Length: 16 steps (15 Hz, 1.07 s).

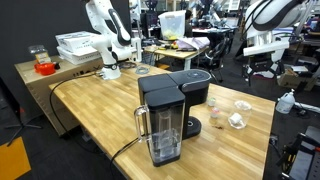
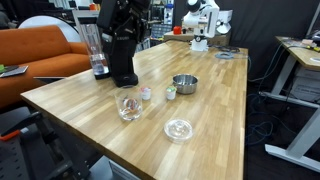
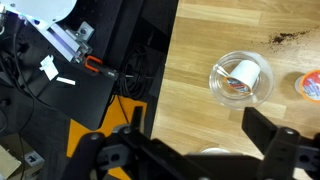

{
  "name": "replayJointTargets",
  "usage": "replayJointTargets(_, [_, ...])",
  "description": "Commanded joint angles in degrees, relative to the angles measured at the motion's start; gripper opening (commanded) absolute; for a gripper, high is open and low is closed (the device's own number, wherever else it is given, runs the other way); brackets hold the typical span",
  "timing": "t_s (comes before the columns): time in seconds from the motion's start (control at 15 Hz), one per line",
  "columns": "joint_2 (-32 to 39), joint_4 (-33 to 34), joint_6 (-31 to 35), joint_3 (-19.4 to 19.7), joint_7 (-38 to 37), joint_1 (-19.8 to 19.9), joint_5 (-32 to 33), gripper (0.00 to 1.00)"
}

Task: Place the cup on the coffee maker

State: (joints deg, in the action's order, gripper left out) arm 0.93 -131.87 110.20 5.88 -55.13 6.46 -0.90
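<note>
— So, where is the cup (image 3: 243, 74) on your screen?
— I see it in the wrist view, apparently tipped inside a clear drinking glass on the tabletop (image 3: 210, 30). It is beyond my tool (image 3: 192, 135), off to the right, not touching.
— And the tool?
— Fingers spread wide, gripping nothing. The coffee maker (image 1: 170, 105) stands apart from the cup.
</note>
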Motion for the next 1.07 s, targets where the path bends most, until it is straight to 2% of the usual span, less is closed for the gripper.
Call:
replayJointTargets(0.0, [0.0, 0.1, -0.1, 0.2, 0.0, -0.2, 0.0, 1.00])
replayJointTargets(0.53, [2.1, 0.9, 0.8, 0.3, -0.7, -0.2, -0.9, 1.00])
replayJointTargets(1.0, [9.5, 2.9, 2.5, 0.6, -3.9, -0.6, -3.4, 1.00])
